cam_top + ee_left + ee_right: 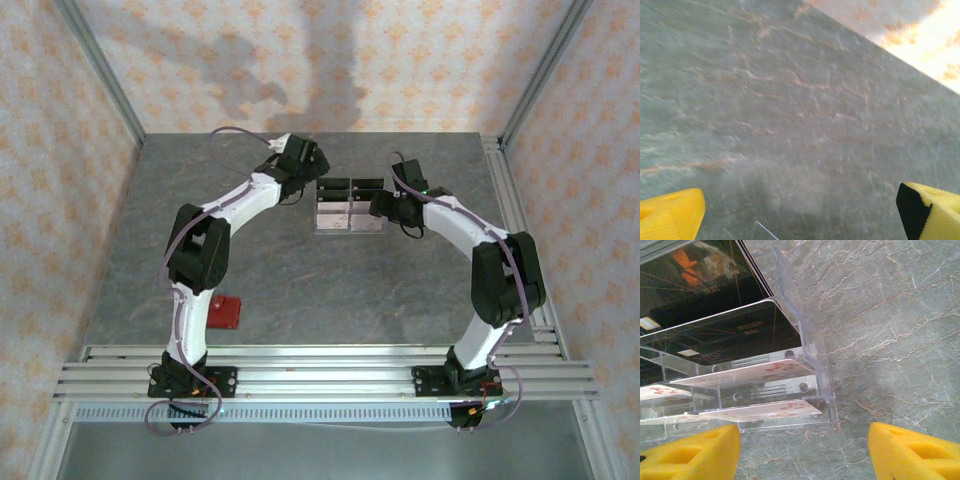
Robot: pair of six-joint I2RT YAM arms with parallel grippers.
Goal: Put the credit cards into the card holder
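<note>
The red card holder [225,312] lies flat and closed near the left arm's base, far from both grippers. Pale credit cards [752,373] with reddish reflections rest in the slots of a clear plastic stand [349,216]; a lower card [762,410] sits just above the stand's front lip. My right gripper [802,452] is partly open just in front of the stand's right corner, its yellow fingers [912,452] apart, touching nothing. My left gripper [800,212] is open over bare table beside the stand's back left, also seen from above [308,168].
Black cards [725,332] stand in the stand's rear slots. The grey marble table [300,280] stretches between the stand and the wallet. Aluminium rails [330,375] line the near edge, and patterned walls close in the back and sides.
</note>
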